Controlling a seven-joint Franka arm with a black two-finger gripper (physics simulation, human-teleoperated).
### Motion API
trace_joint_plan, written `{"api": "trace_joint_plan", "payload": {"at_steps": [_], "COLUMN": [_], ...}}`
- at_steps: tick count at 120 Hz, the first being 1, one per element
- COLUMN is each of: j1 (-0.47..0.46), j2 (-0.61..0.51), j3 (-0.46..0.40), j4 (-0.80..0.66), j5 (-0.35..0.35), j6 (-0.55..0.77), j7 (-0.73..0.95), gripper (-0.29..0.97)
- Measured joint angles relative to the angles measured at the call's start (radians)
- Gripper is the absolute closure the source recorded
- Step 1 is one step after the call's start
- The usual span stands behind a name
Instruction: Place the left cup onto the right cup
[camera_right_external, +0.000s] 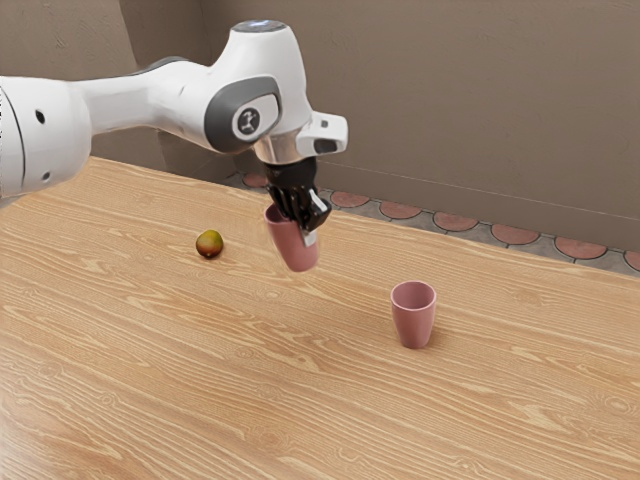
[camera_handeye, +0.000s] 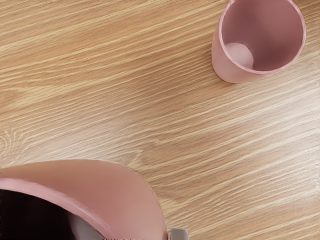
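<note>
My black gripper (camera_right_external: 297, 213) is shut on the rim of a pink cup (camera_right_external: 292, 242), which hangs tilted above the wooden table (camera_right_external: 150, 340). That held cup (camera_handeye: 75, 200) looms large and blurred just under my hand in the wrist view. A second pink cup (camera_right_external: 413, 313) stands upright on the table, lower and toward the exterior view's right of the held one, with a clear gap between them. In the wrist view this standing cup (camera_handeye: 257, 42) shows its open mouth and bare inside.
A small yellow-green fruit with a reddish side (camera_right_external: 209, 243) lies on the table to the exterior view's left of the held cup. Behind the table's far edge runs a tiled floor strip (camera_right_external: 480, 225) and a brown wall.
</note>
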Motion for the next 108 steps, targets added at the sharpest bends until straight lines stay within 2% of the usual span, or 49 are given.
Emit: {"api": "trace_joint_plan", "payload": {"at_steps": [16, 76, 108], "j1": [-0.031, -0.129, -0.136], "j2": [0.078, 0.385, 0.451], "j3": [-0.04, -0.045, -0.045], "j4": [0.117, 0.477, 0.511], "j5": [0.031, 0.046, 0.046], "j6": [-0.037, -0.062, -0.042], "j7": [-0.002, -0.004, -0.005], "gripper": [0.78, 0.78, 0.78]}}
